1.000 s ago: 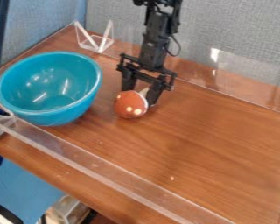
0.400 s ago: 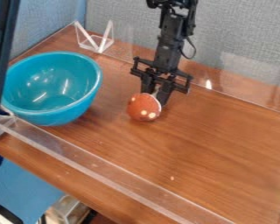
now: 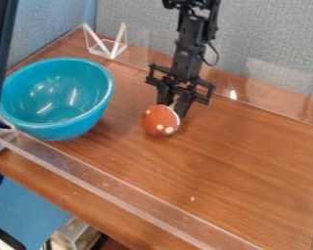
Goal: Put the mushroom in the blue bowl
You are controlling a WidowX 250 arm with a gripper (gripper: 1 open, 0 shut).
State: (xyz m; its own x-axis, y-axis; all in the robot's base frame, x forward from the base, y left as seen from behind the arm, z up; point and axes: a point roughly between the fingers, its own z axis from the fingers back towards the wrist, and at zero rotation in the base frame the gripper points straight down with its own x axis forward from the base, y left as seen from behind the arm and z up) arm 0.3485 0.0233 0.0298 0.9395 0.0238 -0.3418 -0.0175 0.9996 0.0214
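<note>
- The wooden table (image 3: pixel 211 156), brown and glossy and fenced by a clear plastic wall, carries everything here. Compared with a second ago the camera view is unchanged, with the bowl in the same place and the arm a little further right.
- The large, round, deep blue bowl (image 3: pixel 58 98) of smooth turquoise plastic stands at the left of the table. It is empty; only light glints inside. It lies near the mushroom but apart from it, with bare wood between.
- The black robot arm comes down from the top, and its gripper (image 3: pixel 175 104) sits right over the mushroom. Its fingers look the same as a second ago, down around the mushroom's stem behind the cap. That suggests the grasp is being made and the lift and carry to the left come next.
- The small toy mushroom (image 3: pixel 159 121), with a rounded orange-brown cap, rests on the wood at the fingers, not yet raised. Its stem is barely visible from here.
- A small clear plastic stand (image 3: pixel 107 43) sits at the back left, uninvolved.
</note>
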